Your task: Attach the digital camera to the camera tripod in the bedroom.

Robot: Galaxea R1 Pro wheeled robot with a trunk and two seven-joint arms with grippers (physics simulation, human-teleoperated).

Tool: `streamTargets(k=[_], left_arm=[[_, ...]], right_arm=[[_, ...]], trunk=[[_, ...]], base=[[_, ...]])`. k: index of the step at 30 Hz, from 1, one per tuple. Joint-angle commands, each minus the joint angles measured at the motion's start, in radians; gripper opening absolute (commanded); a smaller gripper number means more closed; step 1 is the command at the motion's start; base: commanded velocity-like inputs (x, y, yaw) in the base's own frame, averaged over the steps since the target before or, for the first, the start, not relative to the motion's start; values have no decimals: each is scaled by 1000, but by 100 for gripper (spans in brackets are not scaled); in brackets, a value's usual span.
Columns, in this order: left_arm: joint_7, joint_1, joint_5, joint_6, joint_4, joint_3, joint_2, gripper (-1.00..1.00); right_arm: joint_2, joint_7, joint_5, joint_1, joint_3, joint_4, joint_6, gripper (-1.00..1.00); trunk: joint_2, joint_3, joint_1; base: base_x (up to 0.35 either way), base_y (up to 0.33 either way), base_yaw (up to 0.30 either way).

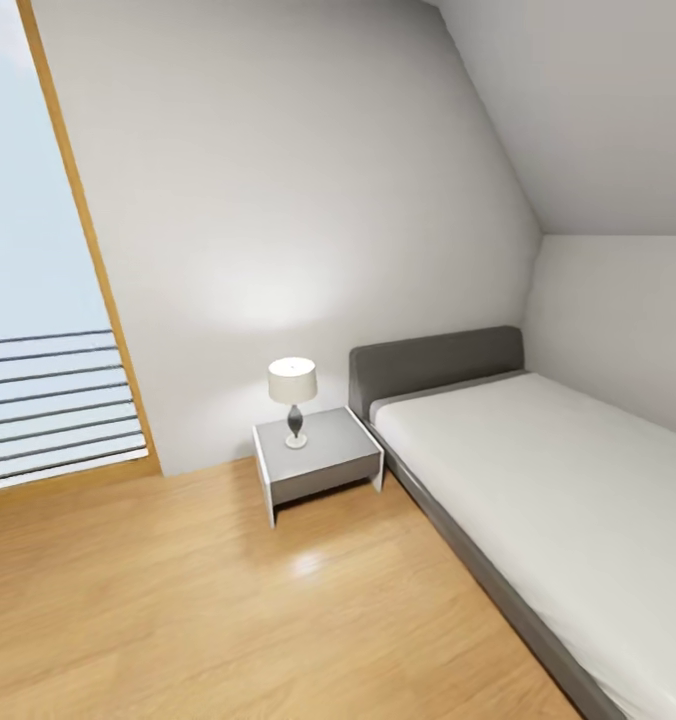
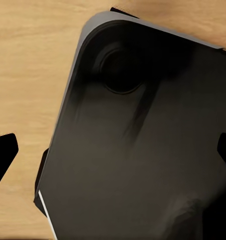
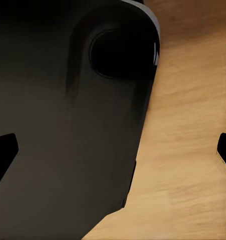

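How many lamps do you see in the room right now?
1. The lamp stands on the nightstand, against the wall beside the head of the bed. Others may be outside the head view.

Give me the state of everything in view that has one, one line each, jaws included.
Table lamp: upright on the nightstand, appears lit, with a glow on the wall behind.
Nightstand: standing on the wood floor beside the bed, drawer front closed.
Bed: made flat, nothing on the mattress.
Left gripper: jaws open, empty, above the robot's dark base.
Right gripper: jaws open, empty.
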Motion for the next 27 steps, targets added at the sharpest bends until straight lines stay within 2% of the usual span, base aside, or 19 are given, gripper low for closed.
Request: streamTargets(k=[1,27], left_arm=[[1,0,3,-1,-2,2,0,100],[1,0,5,-1,0,2,1,100]], right_arm=[[0,0,1,0,5,0,-3,100],[-2,0,1,-1,5,0,-3,100]], trunk=[[0,-1,0],[0,-1,0]], base=[[0,0,269],[0,0,269]])
